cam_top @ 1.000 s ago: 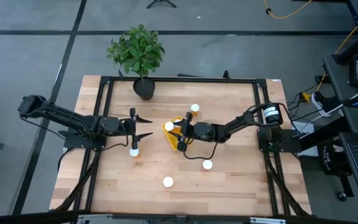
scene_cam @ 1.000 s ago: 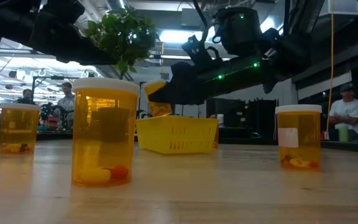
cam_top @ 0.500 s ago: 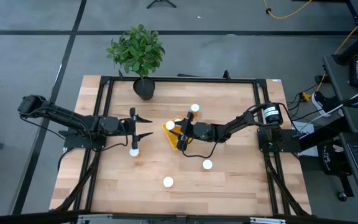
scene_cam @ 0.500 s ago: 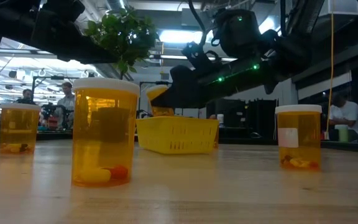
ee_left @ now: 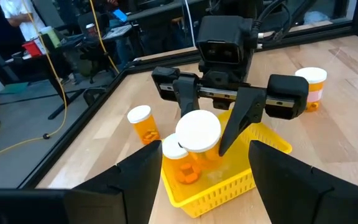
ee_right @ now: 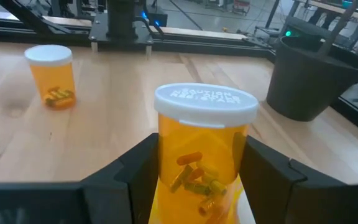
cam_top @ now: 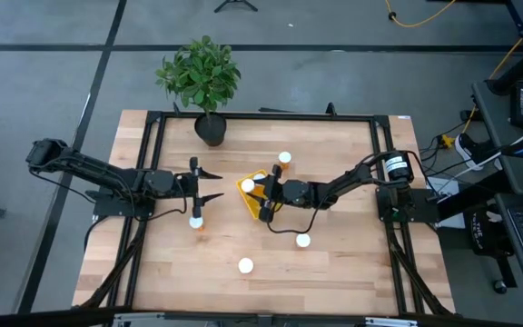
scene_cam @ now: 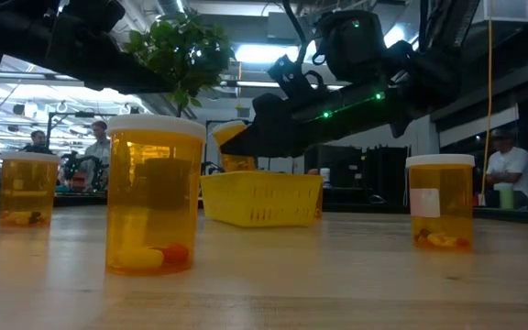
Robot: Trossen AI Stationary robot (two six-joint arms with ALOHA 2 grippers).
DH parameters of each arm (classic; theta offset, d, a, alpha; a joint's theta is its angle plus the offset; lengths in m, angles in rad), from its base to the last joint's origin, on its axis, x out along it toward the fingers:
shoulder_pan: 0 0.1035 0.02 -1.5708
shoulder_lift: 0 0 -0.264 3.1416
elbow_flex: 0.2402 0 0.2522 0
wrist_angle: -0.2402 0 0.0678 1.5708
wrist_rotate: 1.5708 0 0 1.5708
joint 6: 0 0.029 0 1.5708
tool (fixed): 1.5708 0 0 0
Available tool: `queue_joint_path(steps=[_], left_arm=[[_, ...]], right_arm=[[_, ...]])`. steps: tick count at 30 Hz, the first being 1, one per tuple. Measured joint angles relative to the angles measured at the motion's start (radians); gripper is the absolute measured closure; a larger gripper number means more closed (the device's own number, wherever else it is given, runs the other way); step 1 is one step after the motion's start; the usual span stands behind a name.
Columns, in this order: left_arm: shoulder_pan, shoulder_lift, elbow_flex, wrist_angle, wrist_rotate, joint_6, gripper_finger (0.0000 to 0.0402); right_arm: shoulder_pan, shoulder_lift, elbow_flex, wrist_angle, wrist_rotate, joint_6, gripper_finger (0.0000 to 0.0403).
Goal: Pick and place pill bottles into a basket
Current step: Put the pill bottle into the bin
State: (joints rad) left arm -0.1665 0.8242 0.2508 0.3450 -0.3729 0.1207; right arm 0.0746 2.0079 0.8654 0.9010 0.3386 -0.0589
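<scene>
over the basket (cam_top: 255,196) near the middle of the table (cam_top: 334,272), the right gripper (ee_left: 214,134) hovers with its jaws clamped on a pill bottle (ee_right: 205,149), held upright just above the yellow walls and not yet let go. one bottle with a white cap (ee_left: 175,159) already sits inside the basket, at the plant side, so one placement looks done and a second is close to it.

four bottles are left on the wood. one (cam_top: 284,159) stands just beyond the basket, on the plant (cam_top: 200,74) side. one (cam_top: 196,221) stands on the basket's left-arm side, near the base of the left gripper's jaws. two more, (cam_top: 303,240) and (cam_top: 245,266), stand well apart from the basket toward the front edge of the table. by my count that makes two of six handled or nearly so, and four still to fetch.

the left gripper waits beside the basket, its jaws spread wide apart and holding nothing, pointed at the basket.

the held bottle's cap carries raised lettering in the right wrist view, but it is too faint to read with confidence. a pale label (scene_cam: 424,203) shows on one bottle in the low view; no words can be made out.
</scene>
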Motion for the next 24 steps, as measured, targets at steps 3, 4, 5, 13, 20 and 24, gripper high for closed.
queue_joint_path(steps=[3, 4, 5, 13, 20, 24], left_arm=[[0.0, 0.0, 0.0, 0.0, 0.005, -0.008, 0.0167], [0.0, 0.0, 0.0, 0.0, 0.01, -0.014, 0.0167], [0.0, 0.0, 0.0, 0.0, 0.017, -0.021, 0.0167], [0.0, 0.0, 0.0, 0.0, 0.037, -0.03, 0.0167], [0.0, 0.004, 0.0, 0.004, 0.033, -0.115, 0.0167], [0.0, 0.031, 0.0, 0.006, 0.05, -0.099, 0.0165]], right_arm=[[0.0, 0.0, 0.016, -0.001, 0.0, -0.003, 0.0207], [0.0, 0.0, 0.023, -0.002, 0.0, -0.006, 0.0207], [0.0, -0.001, 0.03, -0.008, 0.0, -0.012, 0.0207], [0.001, -0.001, 0.037, -0.017, 0.0, 0.0, 0.0207], [0.002, -0.001, 0.037, -0.008, 0.0, -0.005, 0.0207], [0.003, -0.001, 0.037, -0.005, 0.0, -0.006, 0.0207]])
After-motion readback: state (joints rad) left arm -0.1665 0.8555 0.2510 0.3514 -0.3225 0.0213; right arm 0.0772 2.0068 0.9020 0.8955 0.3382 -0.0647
